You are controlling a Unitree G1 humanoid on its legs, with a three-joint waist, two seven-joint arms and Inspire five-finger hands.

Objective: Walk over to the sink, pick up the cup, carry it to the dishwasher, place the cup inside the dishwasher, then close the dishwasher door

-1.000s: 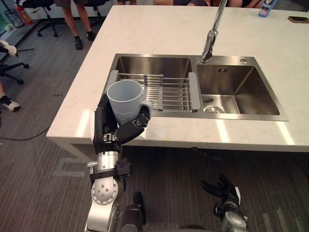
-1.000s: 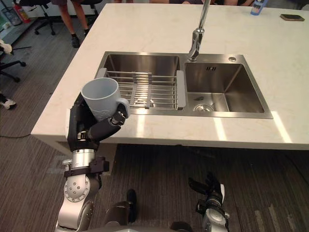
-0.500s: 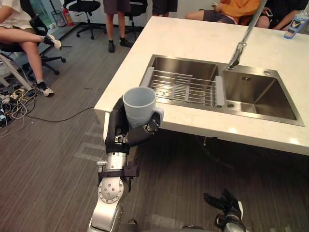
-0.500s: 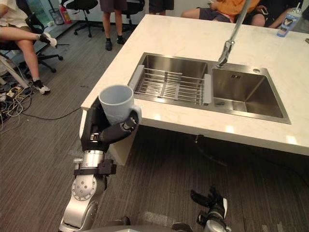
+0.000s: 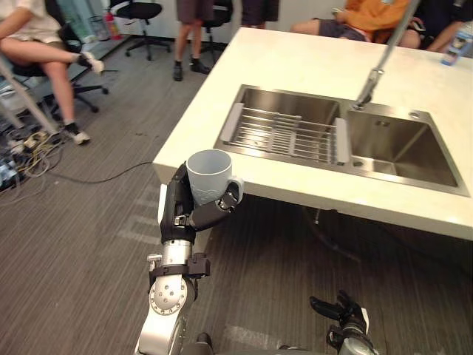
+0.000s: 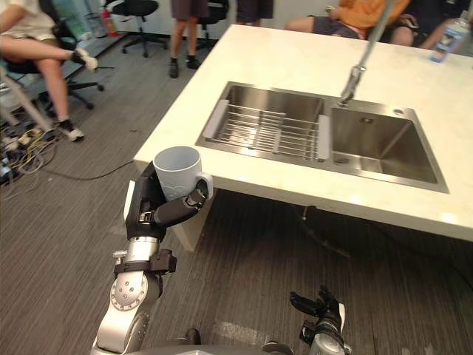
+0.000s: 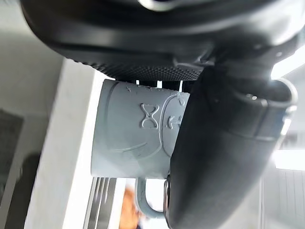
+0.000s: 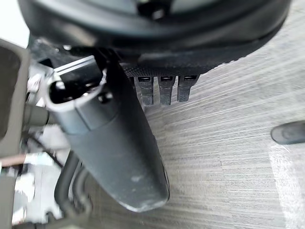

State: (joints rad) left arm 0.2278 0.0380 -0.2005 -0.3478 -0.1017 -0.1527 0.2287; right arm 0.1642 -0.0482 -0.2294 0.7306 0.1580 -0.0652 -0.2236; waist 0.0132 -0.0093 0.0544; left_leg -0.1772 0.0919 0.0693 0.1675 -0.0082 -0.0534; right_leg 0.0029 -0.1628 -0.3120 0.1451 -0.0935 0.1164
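- Pale grey-blue cup (image 5: 210,174) stands upright in the left hand (image 5: 182,214); the fingers wrap its far side and the thumb curls across the near side beside the handle; a closed, firm grasp, mouth up.
- Steel sink (image 5: 399,140) with its wire rack (image 5: 284,133) lies beyond that hand and to its right, well apart; the cup hangs clear of the white counter (image 5: 295,52), just off the near corner, over the floor.
- Right hand (image 5: 346,323) hangs low, well apart to the right of the left hand; fingers loosely spread, holding nothing.
- Progress, as I judge it: the walk to the sink and the pick-up are done; the carry looks under way; what is left is reaching the dishwasher, setting the cup inside, and closing the door.
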